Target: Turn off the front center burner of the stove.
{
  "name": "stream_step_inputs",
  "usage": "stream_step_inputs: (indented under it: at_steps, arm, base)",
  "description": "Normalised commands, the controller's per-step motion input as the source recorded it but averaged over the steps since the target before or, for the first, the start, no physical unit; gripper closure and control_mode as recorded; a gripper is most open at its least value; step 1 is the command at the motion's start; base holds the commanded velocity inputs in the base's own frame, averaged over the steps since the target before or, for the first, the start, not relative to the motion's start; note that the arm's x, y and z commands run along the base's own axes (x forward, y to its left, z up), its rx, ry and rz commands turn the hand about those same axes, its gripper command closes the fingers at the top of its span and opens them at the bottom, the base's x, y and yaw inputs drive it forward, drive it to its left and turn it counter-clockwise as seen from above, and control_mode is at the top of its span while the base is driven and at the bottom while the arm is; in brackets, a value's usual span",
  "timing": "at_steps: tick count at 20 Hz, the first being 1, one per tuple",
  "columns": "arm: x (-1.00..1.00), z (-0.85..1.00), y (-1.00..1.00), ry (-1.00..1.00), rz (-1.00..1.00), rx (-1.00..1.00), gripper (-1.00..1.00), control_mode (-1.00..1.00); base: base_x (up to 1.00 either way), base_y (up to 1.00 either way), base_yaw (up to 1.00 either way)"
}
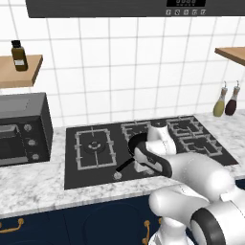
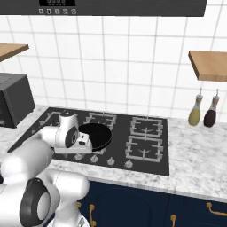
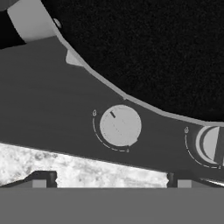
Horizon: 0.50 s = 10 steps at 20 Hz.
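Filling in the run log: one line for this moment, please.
phase: approach | gripper: open, above silver knob, not touching | frying pan: on stove middle grates | knob: not yet turned

White arm (image 1: 191, 177) over black stove (image 1: 95, 167)

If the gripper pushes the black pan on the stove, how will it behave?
The black pan would probably slide stiffly rather than roll, being flat and round. Its long handle lies over the stovetop, so a push there likely turns it.
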Motion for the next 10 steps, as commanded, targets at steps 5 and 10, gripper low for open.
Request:
stream_step_inputs:
  at_steps: [5,10]
  arm:
    - [0.0,-0.37,0.0,-0.03,0.0,0.0,-1.0,-1.0]
    - [0.0,-0.36,0.0,-0.02,0.0,0.0,-1.0,-1.0]
  base:
    - [0.0,0.0,0.0]
    - [0.0,0.0,0.0]
